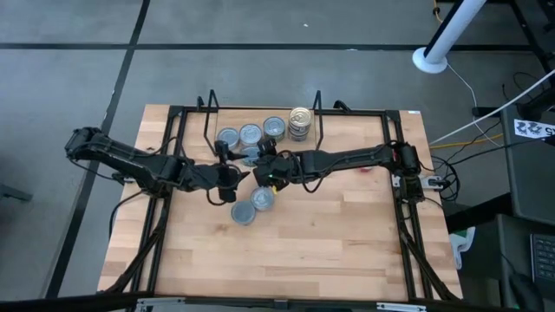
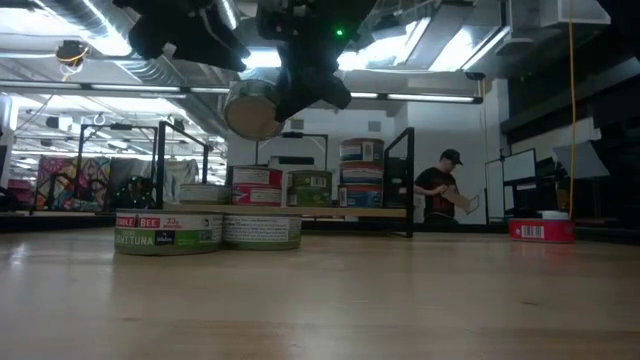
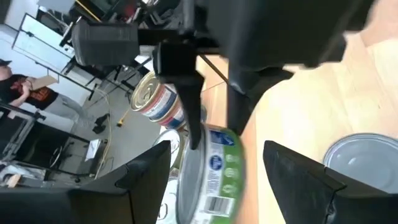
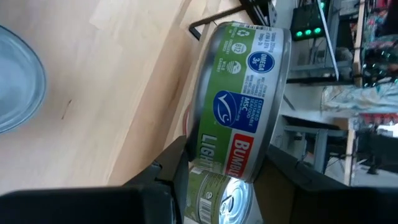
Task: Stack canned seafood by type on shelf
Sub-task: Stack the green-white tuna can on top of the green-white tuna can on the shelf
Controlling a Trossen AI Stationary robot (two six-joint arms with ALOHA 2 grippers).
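Observation:
My right gripper (image 1: 262,171) is shut on a green-labelled seafood can (image 4: 242,99), high above the table in the low view (image 2: 250,108), just in front of the shelf (image 1: 317,113). My left gripper (image 1: 229,178) is open close beside it; in the left wrist view its fingers (image 3: 149,177) stand on either side of that can (image 3: 217,174) with gaps showing. Several cans rest on the shelf base (image 1: 250,133), with a stack at its right end (image 1: 299,122). Two cans (image 1: 263,198) (image 1: 242,212) sit flat on the table. My right gripper pinches the green can between its two fingers (image 3: 191,112), one on each flat end (image 4: 208,143), with the label band facing the wrist camera. The can stands on edge and is lifted clear of the table.
The black frame rails (image 1: 178,156) run along the table's left and right sides. A small red can (image 2: 540,231) lies near the right rail. A person (image 2: 440,185) stands in the room far behind. Bare wood (image 1: 329,234) stretches toward the near edge.

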